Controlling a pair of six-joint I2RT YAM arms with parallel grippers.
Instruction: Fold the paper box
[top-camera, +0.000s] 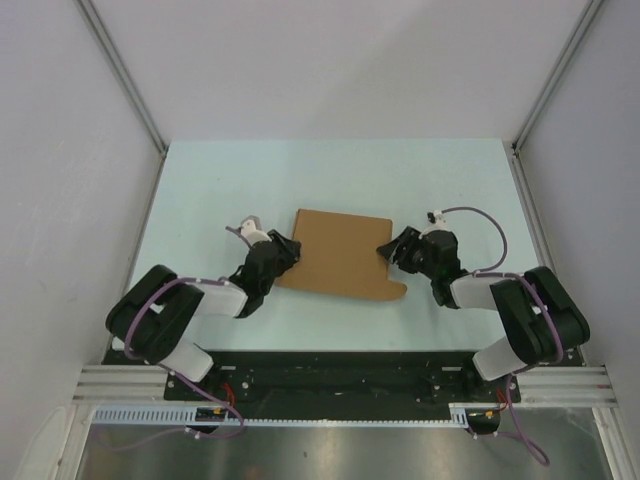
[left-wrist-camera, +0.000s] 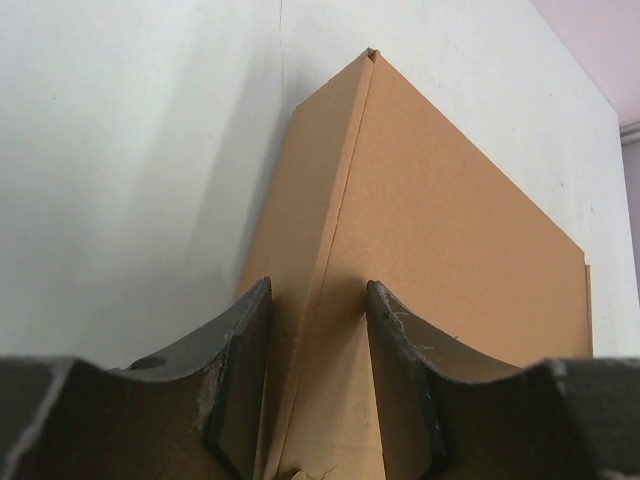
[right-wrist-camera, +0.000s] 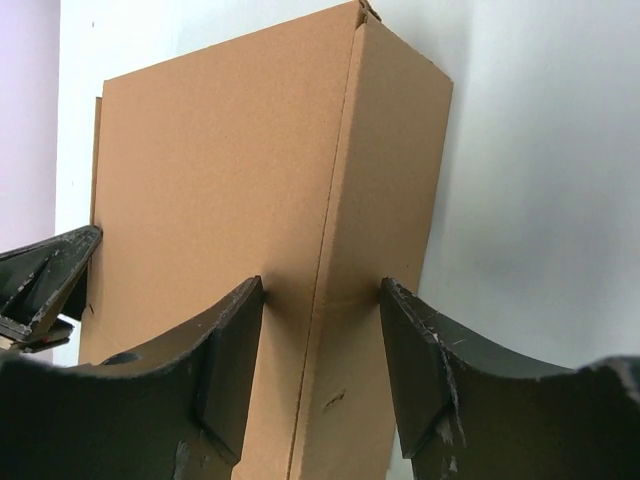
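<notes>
On table (top-camera: 200, 190), one paper box (top-camera: 340, 250), left hand (left-wrist-camera: 318, 292), right hand (right-wrist-camera: 322, 287) astride its edges

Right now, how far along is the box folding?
Late. Done: both side strips of the paper box are creased, angled to the main panel. In hand: the left end effector and right end effector each straddle one crease, jaws parted. Left: it lies low on the table, a tab sticking out, not tucked in.

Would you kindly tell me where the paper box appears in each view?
Top external: paper box mid-table, between left gripper and right gripper.
Left wrist: centre to right, crease between fingers.
Right wrist: centre to left, crease between fingers.
Shared landmark: white table.
</notes>
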